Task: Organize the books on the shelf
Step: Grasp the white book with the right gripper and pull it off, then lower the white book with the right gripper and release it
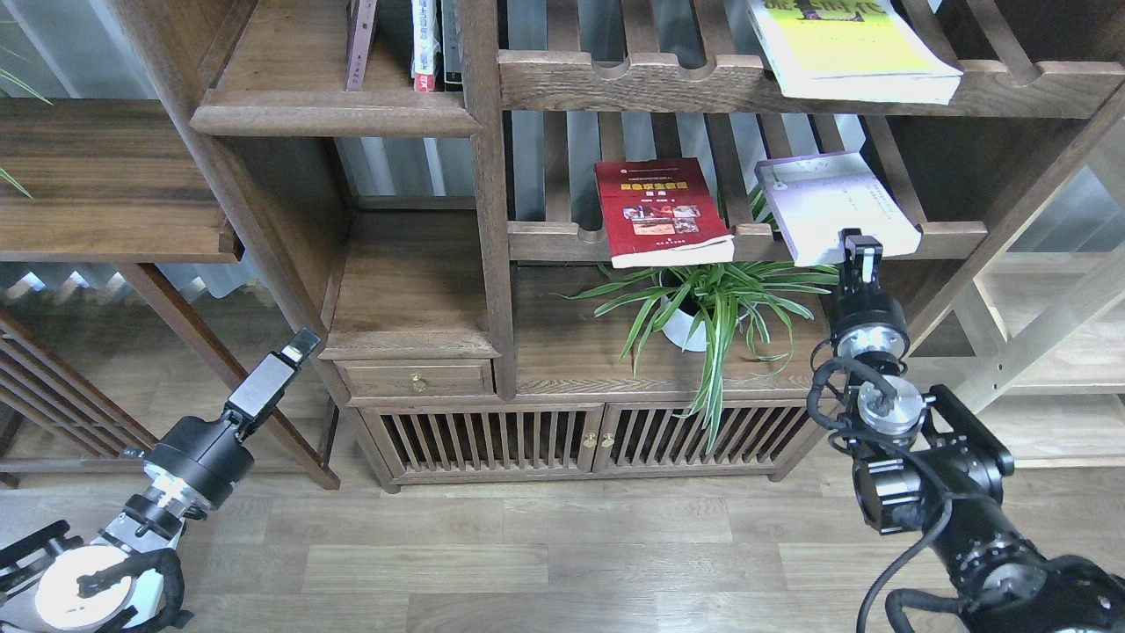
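On the middle slatted rack (545, 239) of the walnut-coloured bookcase, the red paperback with small cover photos (661, 211) lies flat, its front edge sticking out past the scalloped rail. Just right of it on the same rack, apart from it, the pale lavender-white paperback (826, 204) also lies flat and overhangs the rail. One rack up (615, 79), the thick yellow-green paperback with black characters (848, 48) lies flat at the right, partly cut off by the frame top. The narrow solid dark-brown plank shelf with rounded front edge (325, 110) sits upper left, carrying thin upright spines: brown (360, 44), white-red (425, 44), dark (452, 44). No large paperback is on that shelf.

The right hand (861, 251) is raised at the front edge of the lavender-white book, fingertips at or overlapping its lower edge; seen end-on and dark, cannot tell whether the fingers are apart or clamped on the book. The left hand (301, 343) hangs low at left, in front of the bookcase leg, well apart from all the books; its fingers look together with no visible gap, holding nothing.

A potted spider plant in a white pot (703, 303) stands under the middle rack.
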